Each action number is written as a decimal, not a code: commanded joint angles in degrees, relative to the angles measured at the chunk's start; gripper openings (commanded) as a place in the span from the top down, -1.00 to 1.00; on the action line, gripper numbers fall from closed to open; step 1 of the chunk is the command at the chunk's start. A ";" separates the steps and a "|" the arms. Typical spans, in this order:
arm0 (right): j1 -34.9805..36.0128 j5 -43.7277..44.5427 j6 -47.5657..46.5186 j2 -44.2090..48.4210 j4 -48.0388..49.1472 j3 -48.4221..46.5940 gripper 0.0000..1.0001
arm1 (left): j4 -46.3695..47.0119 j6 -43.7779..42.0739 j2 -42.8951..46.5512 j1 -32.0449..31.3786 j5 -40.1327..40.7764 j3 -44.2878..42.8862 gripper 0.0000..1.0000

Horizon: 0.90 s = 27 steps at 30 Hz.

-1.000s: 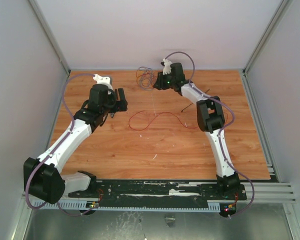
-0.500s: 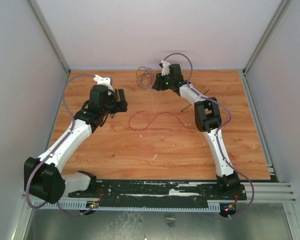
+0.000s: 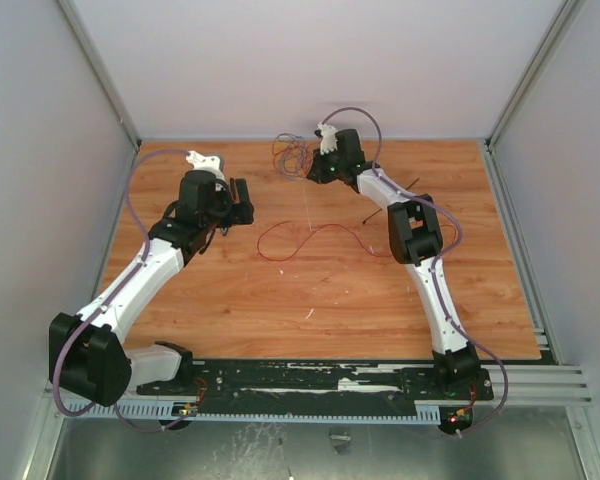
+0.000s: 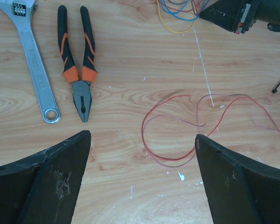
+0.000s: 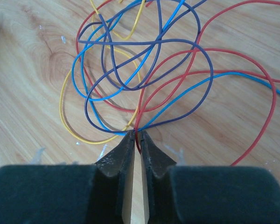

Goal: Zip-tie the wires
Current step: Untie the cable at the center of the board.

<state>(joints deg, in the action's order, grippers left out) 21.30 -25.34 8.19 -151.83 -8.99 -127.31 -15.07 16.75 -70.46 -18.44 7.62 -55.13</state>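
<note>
Here, I am pinching my right gripper (image 5: 137,136) down to a sliver on a red strand at the near rim of the multi-coloured wire tangle (image 5: 140,65), which is lying well beyond the red wire loop (image 3: 310,238). The low, flat approach is letting the fingertips nip a strand thin enough to slip away. My left gripper (image 4: 142,186) is hanging over the loop's near side with jaws spread wide and holding nothing, probably waiting to take over whatever is brought across. The black zip tie (image 3: 375,215) is lying untouched just right of the loop, partly hidden by my right arm. The orange-handled pliers (image 4: 80,88) and an adjustable wrench (image 4: 36,70) are lying left of the loop. Gathering, I judge, is only beginning, with bundling to come before the tie.
</note>
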 commanded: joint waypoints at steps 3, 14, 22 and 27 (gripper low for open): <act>0.64 0.09 -2.85 5.25 -3.20 1.67 0.90 | 1.51 -0.74 0.32 0.59 -0.93 0.64 -0.97; 0.58 -0.55 -3.85 15.54 -6.57 0.52 1.00 | 1.99 -0.05 0.31 0.68 -2.45 -0.03 -0.97; 0.47 -8.45 2.67 23.62 0.82 -5.12 1.00 | 5.38 0.96 1.37 0.99 -5.76 -0.20 -0.97; 0.42 -10.80 6.09 28.83 10.06 -6.50 1.00 | 7.37 1.79 2.25 1.21 -8.72 0.48 -0.97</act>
<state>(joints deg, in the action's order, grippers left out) 21.34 -32.45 10.50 -128.11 -8.49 -130.17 -11.53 17.67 -70.04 -17.87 2.02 -54.65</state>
